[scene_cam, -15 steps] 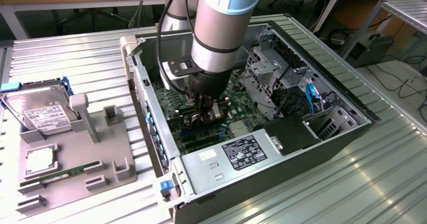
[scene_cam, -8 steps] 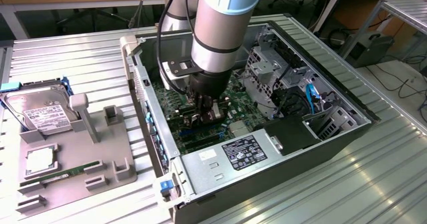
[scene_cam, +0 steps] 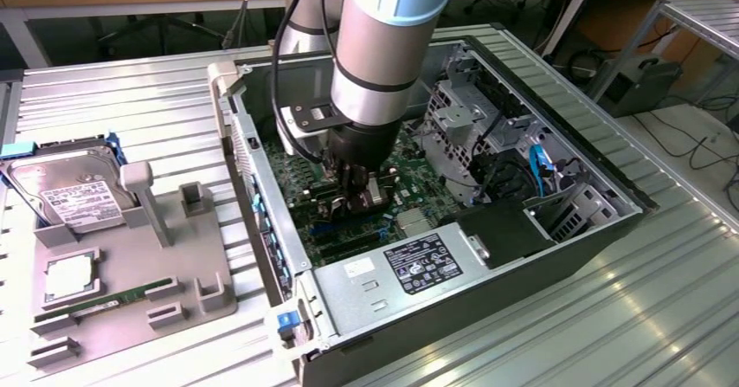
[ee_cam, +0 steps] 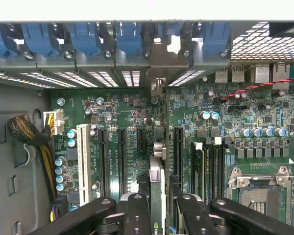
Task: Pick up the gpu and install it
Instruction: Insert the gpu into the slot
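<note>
Edgewise, the gpu (ee_cam: 157, 191) stands in the end effector (ee_cam: 159, 210); bracket toward rear slots.

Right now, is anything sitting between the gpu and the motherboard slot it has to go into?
Nothing visible does. The gripper holds the gpu edge-on, low over the motherboard inside the case, its bracket end lined up with the rear slot openings. The black slots beside it look bare.

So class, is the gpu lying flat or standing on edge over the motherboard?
On edge. In the wrist view the gpu runs thin-side-up between the gripper fingers, its bracket end pointing to the rear slots of the computer case.
</note>
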Available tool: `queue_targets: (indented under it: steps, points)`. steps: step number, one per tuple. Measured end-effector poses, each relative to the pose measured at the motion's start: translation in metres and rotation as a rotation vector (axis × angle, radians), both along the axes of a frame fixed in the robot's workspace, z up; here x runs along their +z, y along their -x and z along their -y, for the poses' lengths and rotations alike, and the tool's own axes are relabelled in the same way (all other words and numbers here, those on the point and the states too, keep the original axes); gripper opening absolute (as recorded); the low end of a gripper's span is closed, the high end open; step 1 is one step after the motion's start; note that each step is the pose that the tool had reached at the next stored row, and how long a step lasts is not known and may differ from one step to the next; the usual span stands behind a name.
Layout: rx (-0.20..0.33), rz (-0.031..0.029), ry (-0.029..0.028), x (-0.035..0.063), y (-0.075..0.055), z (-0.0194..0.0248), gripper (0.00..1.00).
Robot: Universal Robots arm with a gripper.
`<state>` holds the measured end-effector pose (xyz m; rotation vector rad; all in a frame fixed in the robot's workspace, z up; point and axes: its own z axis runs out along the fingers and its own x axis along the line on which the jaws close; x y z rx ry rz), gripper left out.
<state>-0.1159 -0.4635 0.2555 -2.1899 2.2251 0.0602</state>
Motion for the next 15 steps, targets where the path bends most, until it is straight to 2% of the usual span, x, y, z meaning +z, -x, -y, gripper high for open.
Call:
queue_targets:
  steps: [11, 12, 15]
  points:
    - [0.000, 0.0004, -0.0006, -0.0003, 0.0000, -0.0001, 0.27]
    - [0.000, 0.0001, -0.0001, -0.0001, 0.0000, 0.0000, 0.34]
    - [0.000, 0.0000, 0.0000, 0.0000, 0.0000, 0.0000, 0.34]
